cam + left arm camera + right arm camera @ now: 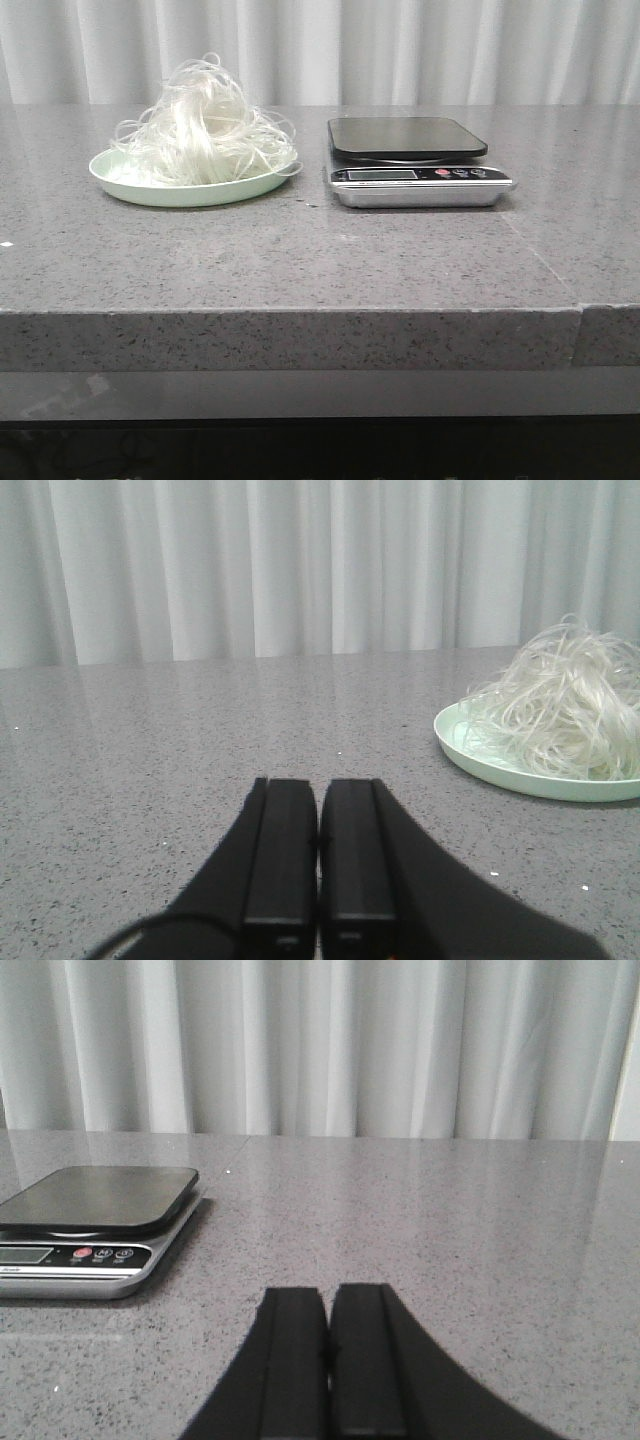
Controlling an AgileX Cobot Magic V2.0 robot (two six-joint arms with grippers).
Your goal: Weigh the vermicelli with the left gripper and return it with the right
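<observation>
The vermicelli (205,125), a fluffy white tangle of thin strands, lies heaped on a pale green plate (150,190) at the left of the table. It also shows in the left wrist view (570,715), on the plate (480,765). A kitchen scale (410,160) with a dark platform stands just right of the plate; it also shows in the right wrist view (95,1215). My left gripper (320,785) is shut and empty, low over the table, well short of the plate. My right gripper (328,1295) is shut and empty, apart from the scale. Neither gripper shows in the front view.
The grey speckled stone table (320,260) has a front edge (300,312) with a seam at the right. White curtains (400,50) hang behind the table.
</observation>
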